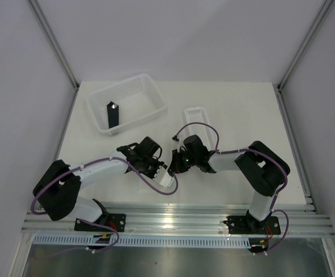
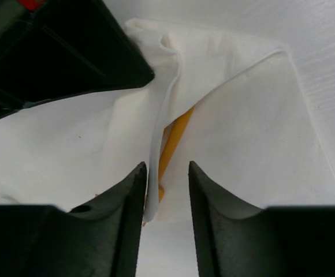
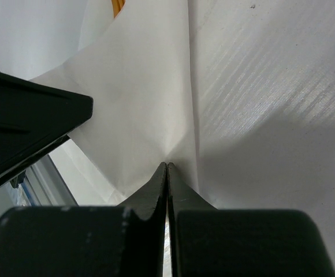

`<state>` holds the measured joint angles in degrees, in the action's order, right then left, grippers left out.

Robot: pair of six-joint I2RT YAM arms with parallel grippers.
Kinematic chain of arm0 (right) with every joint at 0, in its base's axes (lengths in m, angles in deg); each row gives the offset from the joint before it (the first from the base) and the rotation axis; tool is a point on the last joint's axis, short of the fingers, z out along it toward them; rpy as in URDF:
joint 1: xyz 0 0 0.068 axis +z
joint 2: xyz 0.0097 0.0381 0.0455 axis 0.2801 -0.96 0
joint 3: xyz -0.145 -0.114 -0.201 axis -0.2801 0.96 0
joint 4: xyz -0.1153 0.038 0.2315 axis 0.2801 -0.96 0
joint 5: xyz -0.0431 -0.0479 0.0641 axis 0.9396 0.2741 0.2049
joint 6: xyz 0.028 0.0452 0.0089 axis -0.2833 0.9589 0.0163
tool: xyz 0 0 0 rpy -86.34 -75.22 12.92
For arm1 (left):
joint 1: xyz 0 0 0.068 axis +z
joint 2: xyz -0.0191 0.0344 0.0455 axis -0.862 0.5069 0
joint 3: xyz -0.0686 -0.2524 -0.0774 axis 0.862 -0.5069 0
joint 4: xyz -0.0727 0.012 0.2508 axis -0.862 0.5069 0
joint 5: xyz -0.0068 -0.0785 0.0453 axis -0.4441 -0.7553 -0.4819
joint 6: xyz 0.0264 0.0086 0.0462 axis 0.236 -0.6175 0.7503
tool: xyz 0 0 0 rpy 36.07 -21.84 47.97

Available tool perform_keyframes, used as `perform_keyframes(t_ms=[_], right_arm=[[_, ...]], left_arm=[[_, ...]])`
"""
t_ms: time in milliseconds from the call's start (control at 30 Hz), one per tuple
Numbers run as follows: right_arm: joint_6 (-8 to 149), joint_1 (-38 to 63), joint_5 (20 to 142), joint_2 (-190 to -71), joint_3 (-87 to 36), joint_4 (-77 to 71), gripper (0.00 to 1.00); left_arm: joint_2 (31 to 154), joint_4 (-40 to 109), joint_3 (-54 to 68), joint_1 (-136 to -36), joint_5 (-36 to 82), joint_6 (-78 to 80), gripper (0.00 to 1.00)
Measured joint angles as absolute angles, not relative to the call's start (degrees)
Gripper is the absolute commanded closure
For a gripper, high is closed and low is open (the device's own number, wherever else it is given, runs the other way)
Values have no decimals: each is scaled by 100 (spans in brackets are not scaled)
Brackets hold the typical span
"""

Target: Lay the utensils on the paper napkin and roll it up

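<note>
From above, the left gripper (image 1: 163,171) and right gripper (image 1: 175,163) meet near the middle of the bench's (image 1: 242,109) front edge, over a thin white paper napkin (image 1: 168,180).

Left wrist view: its black fingers (image 2: 127,196) stand partly spread. A raised fold of the paper napkin runs between them, with an orange plastic utensil handle (image 2: 176,133) beneath.

Right wrist view: the jaws are pressed together, pinching the paper napkin's creased edge.
</note>
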<state>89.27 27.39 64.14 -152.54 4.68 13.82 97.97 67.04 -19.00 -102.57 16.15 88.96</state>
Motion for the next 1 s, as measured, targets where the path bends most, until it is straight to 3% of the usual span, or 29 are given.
perform_keyframes(t_ms=[233, 333, 533, 1000], right_arm=[[8927, 2731, 6412, -15254, 468, 1380, 100], [8925, 2709, 6416, -15232, 468, 1360, 100], [8881, 2650, 6478, -14955, 475, 1106, 98], [8733, 2632, 6148, -14520, 838, 907, 100]], left_arm=[[9793, 6597, -2141, -10264, 1812, 9023, 82], [9745, 6562, -2141, -10277, 1856, 9043, 95], [9575, 6519, -2191, -10351, 1891, 9065, 99], [9535, 6129, -2827, -10554, 1889, 9165, 96]])
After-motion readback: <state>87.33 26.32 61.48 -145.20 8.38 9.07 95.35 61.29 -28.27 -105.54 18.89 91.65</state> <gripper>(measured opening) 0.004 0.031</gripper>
